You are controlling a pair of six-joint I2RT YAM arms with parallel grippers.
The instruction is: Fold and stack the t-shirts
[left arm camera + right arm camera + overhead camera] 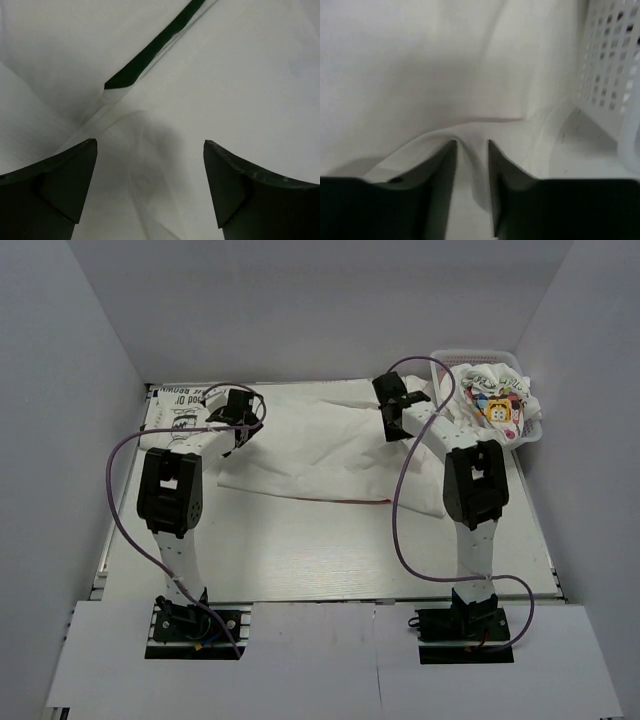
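Three t-shirts show, none yet stacked. At far left the lettered t-shirt [183,406] lies compact on the surface [330,560] and looks folded. The left pincer [150,145] hangs wide open and empty over white cloth. The middle t-shirt [330,445] lies spread and rumpled, long axis left to right; I cannot tell which end is the neck. The right pincer [470,145] is barely parted around a pleat of it; grip uncertain. The cartoon t-shirt [498,405] sits crumpled in the mesh basket [605,75], untouched.
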